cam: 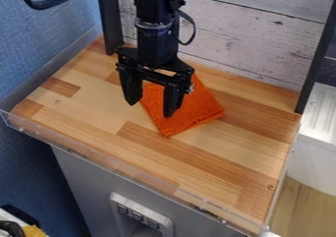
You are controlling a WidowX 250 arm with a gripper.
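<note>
- Your orange cloth lies flat on the wooden surface, toward its back, ungripped
- Your gripper stands wide over it, fingers apart, holding nothing
- The cloth is down and free; whether your handling is finished or still to start, you can't tell from this
- Behind stands the whitewashed board

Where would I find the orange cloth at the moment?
In the camera view, the orange cloth lies on the wooden counter, just right of the picture's middle, partly hidden by the gripper, with the whitish plank wall behind.
</note>
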